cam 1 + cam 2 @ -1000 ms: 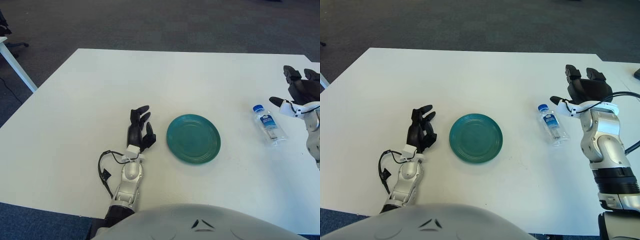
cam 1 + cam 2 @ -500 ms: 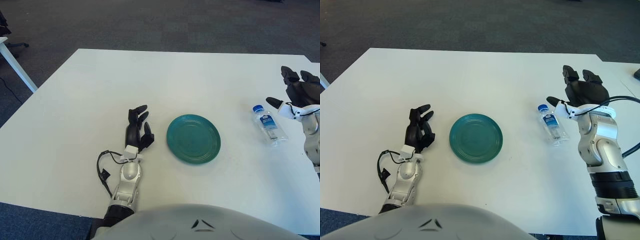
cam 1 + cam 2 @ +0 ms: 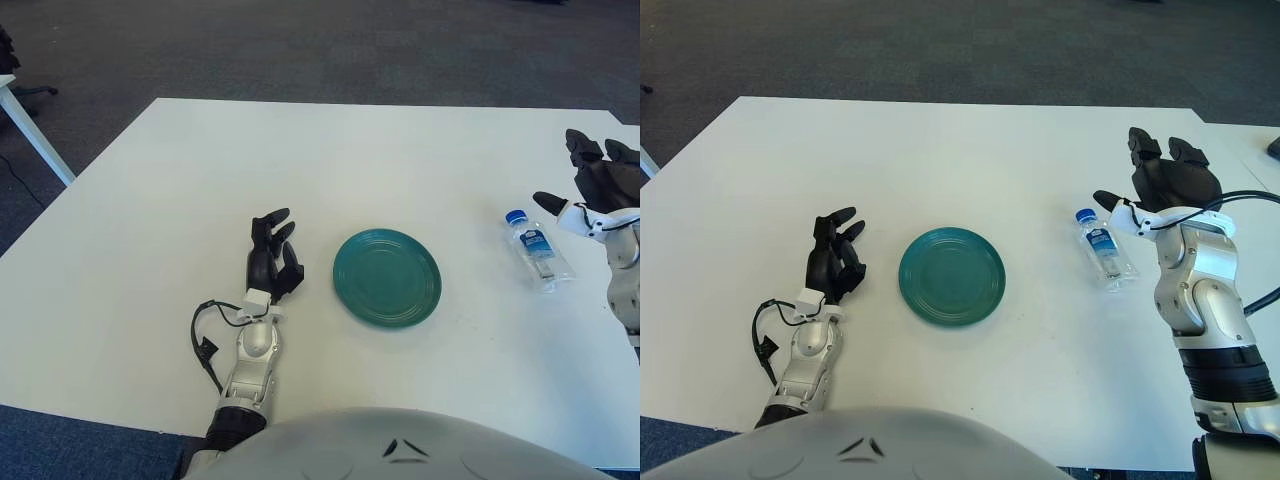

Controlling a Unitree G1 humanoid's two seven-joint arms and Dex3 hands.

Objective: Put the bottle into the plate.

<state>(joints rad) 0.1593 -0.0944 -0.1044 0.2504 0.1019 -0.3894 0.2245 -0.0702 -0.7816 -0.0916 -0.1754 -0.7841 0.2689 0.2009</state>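
Observation:
A clear plastic bottle [image 3: 1106, 250] with a blue cap and blue label lies on its side on the white table [image 3: 970, 150], right of the teal plate [image 3: 951, 275]. The plate holds nothing. My right hand [image 3: 1160, 185] hovers just right of the bottle's cap end, fingers spread open, thumb pointing toward the cap, not touching it. My left hand [image 3: 833, 255] shows left of the plate with its fingers relaxed and nothing in them.
A black cable [image 3: 768, 335] loops beside my left forearm near the table's front edge. Dark carpet lies beyond the table's far edge. A white table leg [image 3: 30, 125] stands at far left.
My left hand has slid a little to the left, away from the plate. The right hand shifted slightly near the bottle's cap. Bottle and plate have not moved.

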